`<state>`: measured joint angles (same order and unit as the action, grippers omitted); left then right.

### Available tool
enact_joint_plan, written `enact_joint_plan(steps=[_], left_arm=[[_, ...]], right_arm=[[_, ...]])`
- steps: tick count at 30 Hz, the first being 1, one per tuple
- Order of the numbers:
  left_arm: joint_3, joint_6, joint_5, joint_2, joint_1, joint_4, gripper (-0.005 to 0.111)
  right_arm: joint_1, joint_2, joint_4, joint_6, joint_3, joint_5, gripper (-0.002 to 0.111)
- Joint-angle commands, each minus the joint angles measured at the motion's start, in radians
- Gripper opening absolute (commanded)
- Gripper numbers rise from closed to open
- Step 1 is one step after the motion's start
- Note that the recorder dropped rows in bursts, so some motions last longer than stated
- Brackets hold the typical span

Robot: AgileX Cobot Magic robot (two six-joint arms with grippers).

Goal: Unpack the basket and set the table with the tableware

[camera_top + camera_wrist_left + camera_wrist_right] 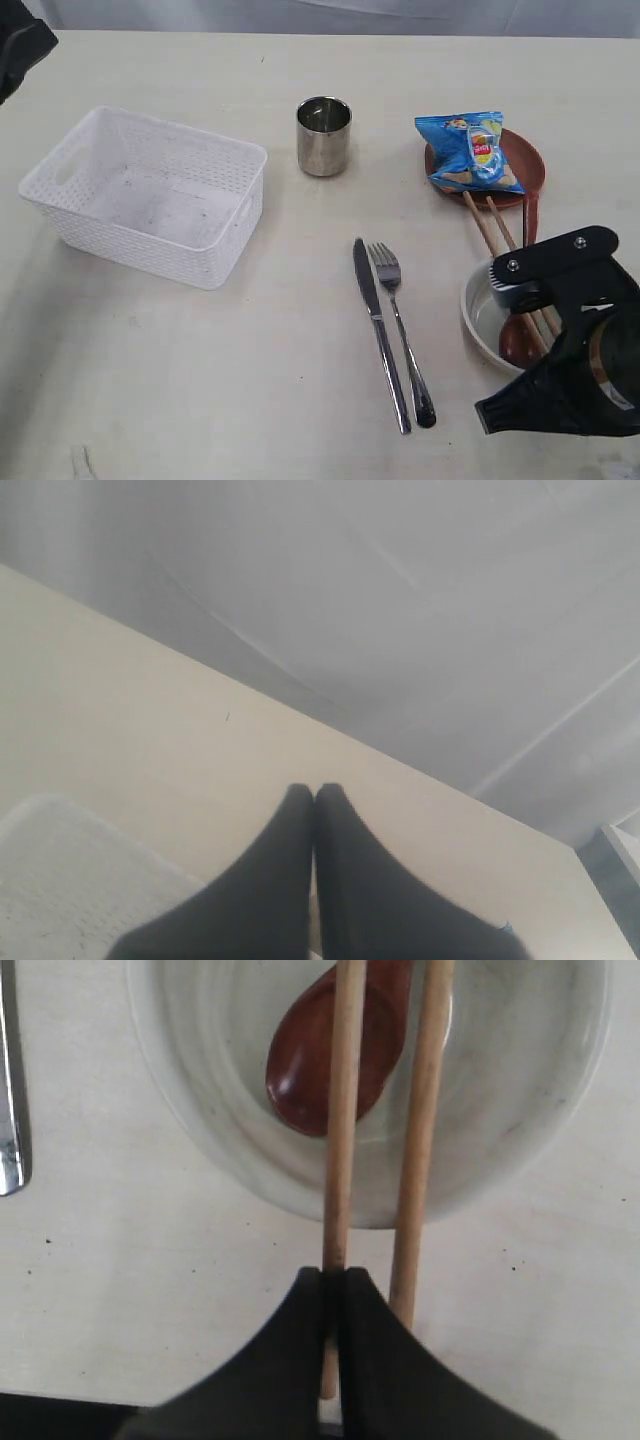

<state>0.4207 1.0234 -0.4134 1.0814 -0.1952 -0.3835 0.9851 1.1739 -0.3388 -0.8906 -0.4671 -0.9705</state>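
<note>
The white basket (160, 250) stands empty on the left of the table (200, 380). A steel cup (323, 135) is behind the middle; the knife (375, 320) and fork (398, 320) lie side by side in front. The brown plate (530, 165) lies at the right. Two chopsticks (490, 225) run from the plate across the pale bowl (475, 320), which holds the wooden spoon (305, 1070). My right gripper (333, 1275) is shut on the near end of one chopstick (342, 1110); the other chopstick (420, 1160) passes beside its finger. My left gripper (315, 790) is shut and empty above the table's far left.
A blue snack bag (470, 152) lies on the plate. The right arm (570, 330) covers part of the bowl and the table's front right corner. A steel handle end (10, 1110) shows near the bowl. A basket corner (60, 880) lies below the left gripper.
</note>
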Motion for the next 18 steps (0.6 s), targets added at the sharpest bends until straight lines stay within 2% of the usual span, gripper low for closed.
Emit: enact_joint_plan(steps=[1,18], left_arm=[[-0.006,0.007,-0.006,0.001,0.003,-0.005,0.0],[-0.006,0.009,-0.006,0.001,0.003,-0.005,0.0]], right_arm=[[-0.006,-0.003,-0.029,-0.085,0.004,-0.032,0.0],[-0.006,-0.003,-0.049,-0.059,0.018,0.008,0.0]])
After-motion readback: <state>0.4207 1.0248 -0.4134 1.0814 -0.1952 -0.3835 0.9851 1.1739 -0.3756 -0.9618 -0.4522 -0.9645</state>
